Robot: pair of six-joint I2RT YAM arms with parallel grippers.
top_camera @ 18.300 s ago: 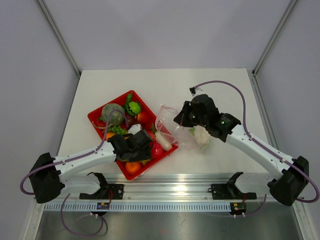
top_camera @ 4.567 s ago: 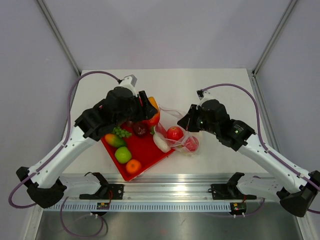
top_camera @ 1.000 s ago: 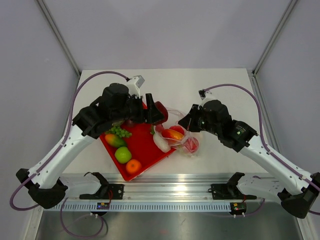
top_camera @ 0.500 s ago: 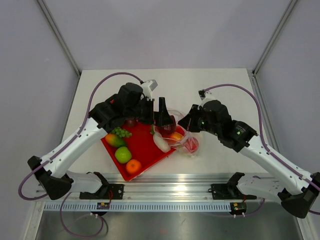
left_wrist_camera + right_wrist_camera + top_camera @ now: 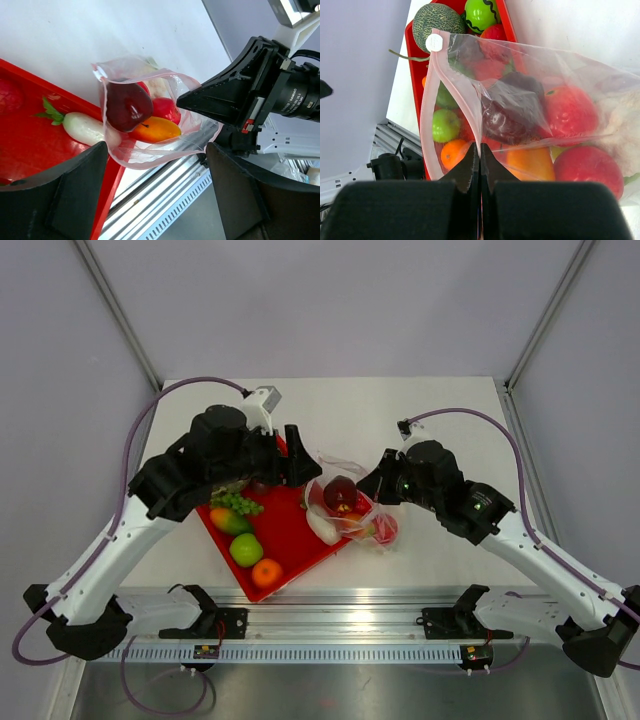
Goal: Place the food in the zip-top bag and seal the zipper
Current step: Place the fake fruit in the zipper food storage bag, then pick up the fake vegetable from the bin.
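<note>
1. Two tools, two states. Your left tool (image 5: 156, 147) has its fingers spread wide with nothing between them. Your right tool (image 5: 479, 150) is clamped flat on the rim of the zip-top bag (image 5: 165, 150), right at the zipper (image 5: 447, 80).
2. The bag lies on the counter (image 5: 430, 410) against the right edge of the red tray (image 5: 290, 535), its mouth propped up and facing the left arm. Inside are a dark red apple (image 5: 127, 105), an orange-yellow mango (image 5: 155, 129) and more red fruit beneath.
3. The relation to work from: the left tool hovers over the tray's far corner, just left of the bag mouth. The white radish (image 5: 322, 525) lies near-right of it, on the tray against the bag's outer side as far as you can tell. Its long axis runs far-left to near-right. The left arm is nearer, and the right is occupied.
4. The green apple (image 5: 246, 550) and orange (image 5: 265, 572) sit in the tray's near corner, farther from that tool.
5. Writing: the white lettering on the right wrist camera (image 5: 295, 100) is too small to read. The white round tab (image 5: 434, 43) at the zipper's end shows no legible mark.
</note>
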